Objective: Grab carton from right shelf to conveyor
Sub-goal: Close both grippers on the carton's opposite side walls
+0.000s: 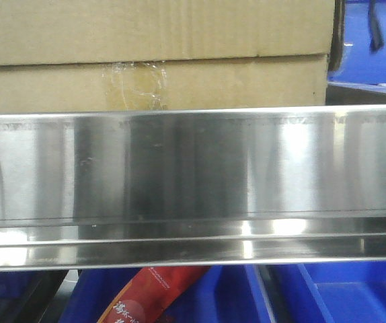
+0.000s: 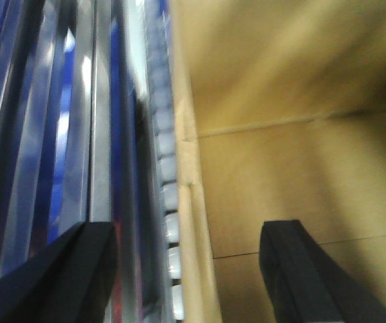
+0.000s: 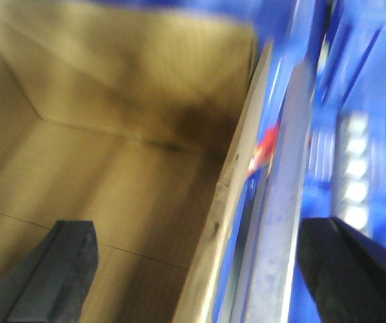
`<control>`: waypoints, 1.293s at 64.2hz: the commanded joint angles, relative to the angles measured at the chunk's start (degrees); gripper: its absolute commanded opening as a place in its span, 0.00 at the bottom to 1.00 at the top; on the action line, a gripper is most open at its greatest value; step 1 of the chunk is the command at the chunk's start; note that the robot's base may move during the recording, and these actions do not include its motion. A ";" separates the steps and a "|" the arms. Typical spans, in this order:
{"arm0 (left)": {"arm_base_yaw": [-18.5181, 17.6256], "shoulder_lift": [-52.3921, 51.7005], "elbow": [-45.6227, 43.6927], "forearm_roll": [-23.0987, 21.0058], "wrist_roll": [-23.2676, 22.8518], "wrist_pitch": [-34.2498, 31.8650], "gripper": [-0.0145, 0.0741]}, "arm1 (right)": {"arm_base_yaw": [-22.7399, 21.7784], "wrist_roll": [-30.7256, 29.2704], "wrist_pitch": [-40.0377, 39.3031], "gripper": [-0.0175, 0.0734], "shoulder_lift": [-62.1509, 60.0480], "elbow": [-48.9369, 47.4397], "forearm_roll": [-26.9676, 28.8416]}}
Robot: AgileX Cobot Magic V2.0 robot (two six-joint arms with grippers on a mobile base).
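The carton (image 1: 152, 60) is a plain brown cardboard box with an arc-shaped tape mark, sitting on the right shelf behind its wide steel front rail (image 1: 193, 175). In the left wrist view my left gripper (image 2: 189, 229) is open across the carton's (image 2: 280, 134) pale edge. One finger (image 2: 89, 269) lies over the rails, the other over the cardboard face. My right gripper (image 3: 198, 225) is also open astride the carton's (image 3: 112, 134) other edge, with one finger (image 3: 58, 269) over cardboard. Whether either touches the carton is unclear. The conveyor is out of view.
White rollers (image 2: 167, 175) run along the carton's side. Blue bins (image 1: 354, 296) sit below the rail, one with a red packet (image 1: 152, 296); another blue bin (image 1: 374, 40) stands right of the carton. Steel and blue shelf parts (image 3: 294, 168) crowd the right gripper's outer finger.
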 commanded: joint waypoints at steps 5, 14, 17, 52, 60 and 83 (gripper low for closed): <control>0.52 2.96 -0.55 -0.40 -0.59 -0.04 0.57 | -0.11 0.17 -0.49 0.72 3.53 -0.66 -0.99; 2.65 5.05 -0.55 -2.87 -0.59 -0.04 0.57 | -0.11 0.17 -0.49 0.72 6.13 -0.66 -0.99; 3.22 5.59 -0.55 -3.45 -0.59 -0.04 0.57 | -0.11 0.17 -0.49 0.72 6.84 -0.66 -0.99; 3.76 6.55 -0.55 -3.67 -0.59 -0.04 0.17 | -0.11 0.17 -0.49 0.12 8.26 -0.66 -2.52; 3.76 6.55 -0.80 -4.86 -0.59 -0.04 0.15 | -0.11 0.17 -0.49 0.12 8.26 -0.66 -2.98; 2.63 2.43 -7.91 -7.12 -0.59 -0.04 0.15 | -0.11 0.17 -0.49 0.12 0.19 -0.66 -3.29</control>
